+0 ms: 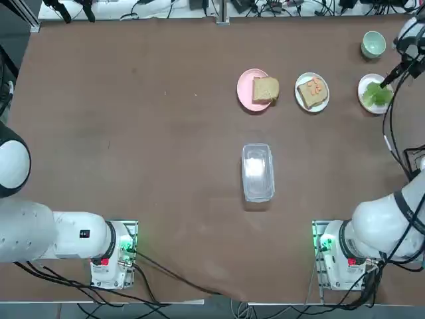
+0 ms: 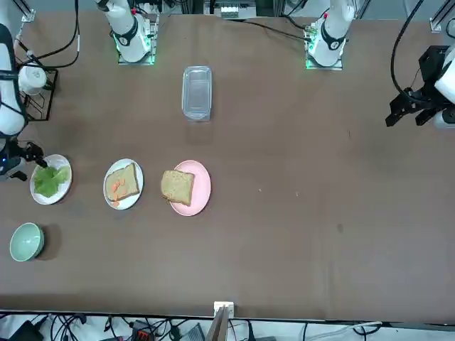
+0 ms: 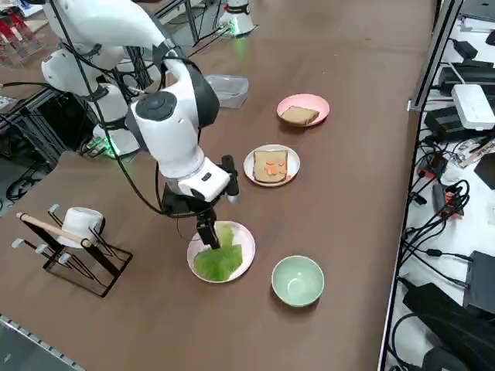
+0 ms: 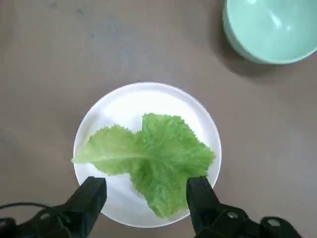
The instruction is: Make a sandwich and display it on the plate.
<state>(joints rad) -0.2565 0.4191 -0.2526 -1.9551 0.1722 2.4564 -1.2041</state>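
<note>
The sandwich is not stacked; its parts lie apart. A green lettuce leaf (image 4: 148, 153) rests on a small white plate (image 4: 129, 99) at the table's right end. My right gripper (image 4: 147, 193) hangs open just above this plate, one finger on each side of the leaf's near edge; it also shows in the right side view (image 3: 207, 236). A bread slice with small orange pieces (image 1: 312, 92) lies on another white plate (image 1: 304, 78) to the left. Farther left, a plain bread slice (image 1: 265, 89) sits on a pink plate (image 1: 244, 90).
A pale green bowl (image 1: 373, 44) stands just beyond the lettuce plate. A clear lidded container (image 1: 257, 171) lies mid-table, nearer the arm bases. A wire rack holding a white mug (image 3: 73, 232) stands by the table's right edge.
</note>
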